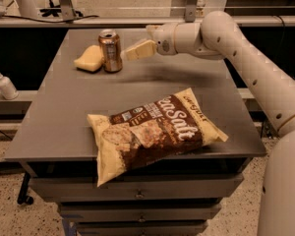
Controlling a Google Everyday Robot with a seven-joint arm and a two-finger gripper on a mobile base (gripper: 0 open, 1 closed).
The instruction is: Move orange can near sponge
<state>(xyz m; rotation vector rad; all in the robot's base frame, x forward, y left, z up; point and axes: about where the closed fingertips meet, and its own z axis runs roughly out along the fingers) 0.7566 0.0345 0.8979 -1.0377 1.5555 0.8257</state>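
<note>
The orange can (110, 50) stands upright at the far left of the grey table (64, 117), touching or almost touching the pale yellow sponge (89, 59) on its left. My gripper (137, 47) is just right of the can, a small gap away from it, with nothing in it. Its fingers are open and point left toward the can. My white arm reaches in from the right.
A large brown-and-yellow chip bag (152, 132) lies at the front middle of the table. A white pump bottle (4, 84) stands on a lower shelf to the left. Rails and another bench run behind the table.
</note>
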